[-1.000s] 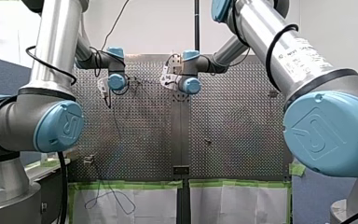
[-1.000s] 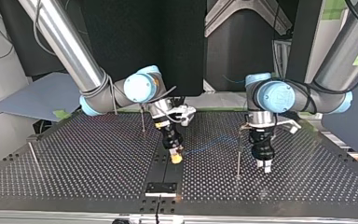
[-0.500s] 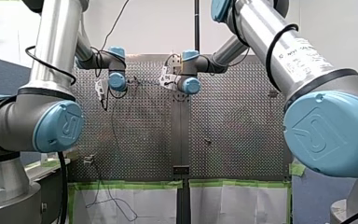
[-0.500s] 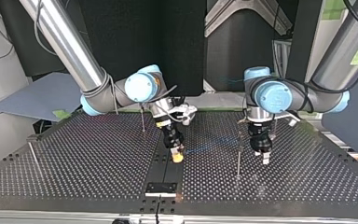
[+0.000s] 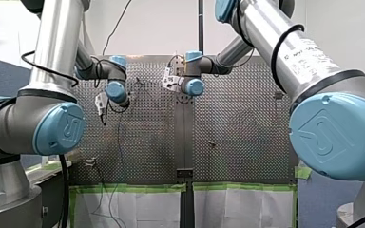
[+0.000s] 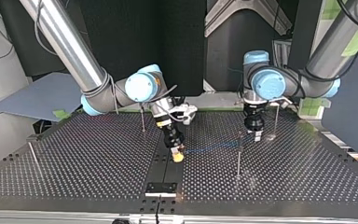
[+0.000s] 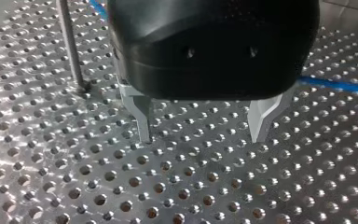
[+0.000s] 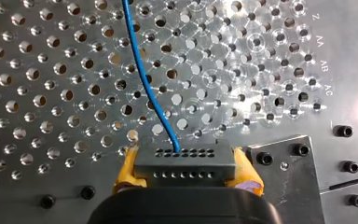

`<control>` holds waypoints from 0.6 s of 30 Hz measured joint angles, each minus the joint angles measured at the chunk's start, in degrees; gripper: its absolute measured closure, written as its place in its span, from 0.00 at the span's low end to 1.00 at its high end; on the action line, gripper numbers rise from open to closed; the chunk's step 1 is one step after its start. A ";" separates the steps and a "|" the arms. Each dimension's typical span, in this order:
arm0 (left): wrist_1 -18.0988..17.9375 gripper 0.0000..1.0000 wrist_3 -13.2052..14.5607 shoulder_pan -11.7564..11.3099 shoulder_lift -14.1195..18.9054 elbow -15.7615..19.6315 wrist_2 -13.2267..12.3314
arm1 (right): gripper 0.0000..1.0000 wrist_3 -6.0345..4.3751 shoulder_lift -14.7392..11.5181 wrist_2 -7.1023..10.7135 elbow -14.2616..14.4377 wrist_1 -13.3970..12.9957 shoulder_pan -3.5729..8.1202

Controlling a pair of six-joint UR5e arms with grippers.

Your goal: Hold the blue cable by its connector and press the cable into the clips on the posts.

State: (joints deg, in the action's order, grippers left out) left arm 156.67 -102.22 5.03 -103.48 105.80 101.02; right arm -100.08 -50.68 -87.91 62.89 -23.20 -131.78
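The perforated metal table (image 6: 74, 172) carried the whole work. Our right arm (image 6: 142, 87) entered at the top view's left and our left arm (image 6: 266, 85) at its right. Both reached down to the plate.

The right gripper (image 8: 185, 164) was clamped on the dark grey rectangular connector (image 8: 185, 161), with its yellow pads (image 8: 127, 170) pressed against the two short ends of the block. The left gripper (image 7: 203, 126) hung just above the table, its metal fingers (image 7: 141, 114) spread apart and the blue cable running across beneath its body.

A thin upright metal post (image 6: 238, 158) stood between the two grippers in the top view. Its clip was too small to make out.

The thin blue cable (image 8: 142, 70) left the connector's face and ran over the table towards that post. In the left wrist view it came out on both sides of the gripper, passing behind its body. We could not tell whether it sat in any clip.

Hazards, as we judged them:
- A hard pull along the cable could twist or slide the connector, since the pads held it by its ends only.
- A sideways approach by the left gripper could strike the post and bend it.
- A slack cable could ride over the clip instead of entering it.
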 joint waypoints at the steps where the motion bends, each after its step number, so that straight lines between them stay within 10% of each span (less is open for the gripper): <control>1: -0.19 0.00 -0.07 -0.06 0.21 0.29 0.00 | 1.00 0.04 0.00 -0.02 0.00 0.05 0.00; 18: -0.27 0.00 -4.18 -1.03 7.28 2.70 -2.00 | 1.00 0.13 0.00 -0.08 0.00 0.54 -0.17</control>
State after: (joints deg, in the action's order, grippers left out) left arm 156.40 -106.41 4.01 -96.19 108.50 99.02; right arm -99.95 -50.68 -87.99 62.89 -22.66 -131.95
